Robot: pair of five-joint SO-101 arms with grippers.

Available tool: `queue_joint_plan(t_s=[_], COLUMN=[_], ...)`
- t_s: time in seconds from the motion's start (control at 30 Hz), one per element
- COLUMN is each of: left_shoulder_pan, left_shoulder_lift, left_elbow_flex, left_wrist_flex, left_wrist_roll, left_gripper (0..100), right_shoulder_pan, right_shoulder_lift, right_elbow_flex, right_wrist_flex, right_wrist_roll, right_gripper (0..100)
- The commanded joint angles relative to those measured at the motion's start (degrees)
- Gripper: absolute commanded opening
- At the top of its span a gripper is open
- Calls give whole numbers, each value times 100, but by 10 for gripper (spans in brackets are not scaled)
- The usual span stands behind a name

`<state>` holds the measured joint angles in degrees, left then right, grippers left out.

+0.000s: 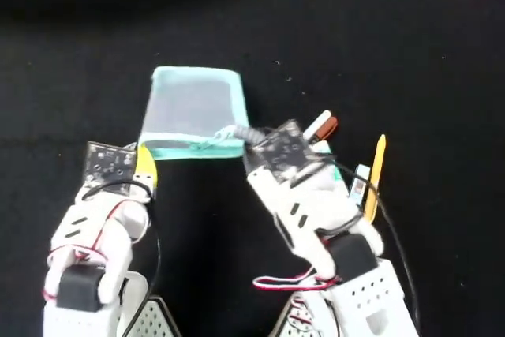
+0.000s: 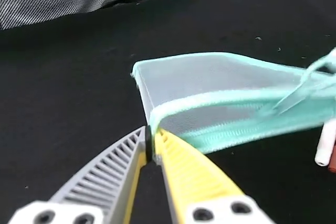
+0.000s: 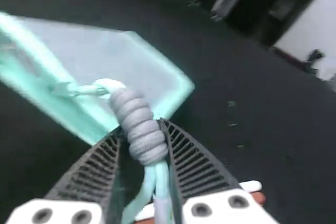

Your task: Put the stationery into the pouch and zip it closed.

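The left tool [image 2: 150,132] pinched the pouch [image 1: 193,108] corner, the right tool [image 3: 142,127] clamped its pull cord [image 3: 132,109]; pens [image 1: 322,126] lay outside beside the pouch, so zipping risked shutting them out

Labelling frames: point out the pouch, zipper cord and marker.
pouch [image 1: 193,104], high view, mesh face.
zipper cord [image 3: 140,129], right wrist view, grey knot.
marker [image 1: 319,126], high view, white barrel.
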<state>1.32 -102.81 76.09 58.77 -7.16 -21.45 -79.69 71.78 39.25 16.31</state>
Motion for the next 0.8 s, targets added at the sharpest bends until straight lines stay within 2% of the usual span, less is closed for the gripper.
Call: queue_joint_plan(t_s=[0.0,0.2,0.33,0.5,0.7,0.77], left_shoulder_pan=[-154,-154,-154,-119,-119,-119], left_shoulder_lift=[-53,-53,9,369,2101,2787], left_elbow_flex=[-875,-1569,-2202,-2686,-3380,-3530], left_wrist_flex=[651,905,941,888,941,958], left_wrist_roll=[-9,-9,0,158,141,-70], left_gripper=[29,29,29,30,30,30], right_shoulder_pan=[492,527,527,527,343,229], right_shoulder_lift=[-549,-1719,-1719,-840,804,1270], right_elbow_flex=[-66,-163,-479,-1385,-2440,-2580], right_wrist_flex=[-167,53,88,105,114,114], right_wrist_roll=[-413,-149,299,360,352,334], right_gripper=[12,12,12,12,12,12])
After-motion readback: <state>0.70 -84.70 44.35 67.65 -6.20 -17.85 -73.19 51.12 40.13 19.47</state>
